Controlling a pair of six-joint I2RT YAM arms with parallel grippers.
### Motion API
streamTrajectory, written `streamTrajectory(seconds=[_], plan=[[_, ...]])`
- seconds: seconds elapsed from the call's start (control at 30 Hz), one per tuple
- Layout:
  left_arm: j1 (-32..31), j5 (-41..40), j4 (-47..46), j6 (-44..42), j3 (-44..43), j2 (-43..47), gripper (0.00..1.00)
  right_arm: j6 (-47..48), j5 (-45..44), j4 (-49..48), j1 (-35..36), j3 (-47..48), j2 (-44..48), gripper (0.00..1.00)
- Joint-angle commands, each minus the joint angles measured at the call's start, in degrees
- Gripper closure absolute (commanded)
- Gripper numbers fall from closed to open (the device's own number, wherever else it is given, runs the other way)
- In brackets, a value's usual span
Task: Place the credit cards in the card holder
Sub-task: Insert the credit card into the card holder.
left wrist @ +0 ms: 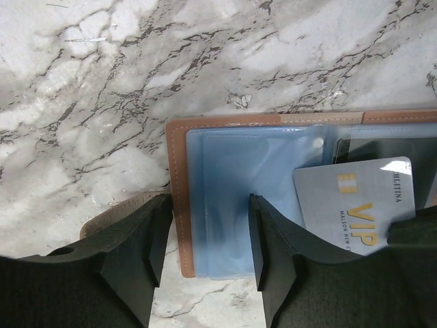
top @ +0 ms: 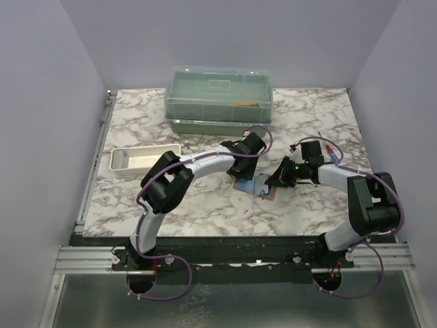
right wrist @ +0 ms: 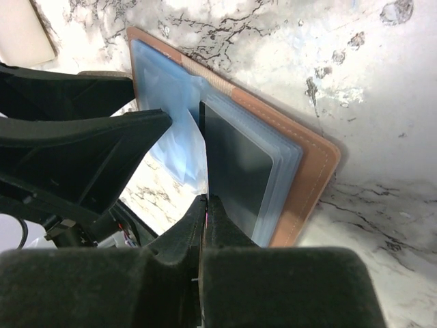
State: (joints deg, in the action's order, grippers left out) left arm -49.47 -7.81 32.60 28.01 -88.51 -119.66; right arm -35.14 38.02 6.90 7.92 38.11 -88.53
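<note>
Card holder (top: pixel 254 184) lies open and flat on marble table (top: pixel 205 205), mid-table between both arms, blue pockets up. Dark card (right wrist: pixel 239 164) sits in a pocket. Silver card (left wrist: pixel 348 205) marked VIP lies angled over the blue pockets, lower corner under the right gripper (right wrist: pixel 205 205), whose fingers are pressed together, pinching that card's edge. Left gripper (left wrist: pixel 208 232) is spread, straddling the holder's brown end edge: one finger outside it on the table, the other on the blue pocket. White tray (top: pixel 145 160) sits left of the arms; green lidded box (top: pixel 220 96) at the far edge.
</note>
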Motion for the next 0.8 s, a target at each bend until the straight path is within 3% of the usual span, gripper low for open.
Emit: streamTrajectory(seconds=[0.0,0.5,0.67,0.77], plan=[[0.12,3.01,4.31,0.45,2.44,-1.73,0.45,-0.41,0.81,-2.94,0.38,1.41,-2.42,1.0],[1.23,7.45,4.4,0.56,2.91,1.44,0.32,-0.88,-2.28,-15.31,1.29,-3.3,-5.16,1.0],[4.2,10.61,4.0,0.34,4.11,3.78,0.32,-0.48,-3.51,-17.07,1.45,-5.21,-3.82,1.0],[5.58,12.51,3.19,0.38,5.21,3.27,0.39,-1.08,-3.86,-18.57,1.77,-6.24,-3.41,1.0]])
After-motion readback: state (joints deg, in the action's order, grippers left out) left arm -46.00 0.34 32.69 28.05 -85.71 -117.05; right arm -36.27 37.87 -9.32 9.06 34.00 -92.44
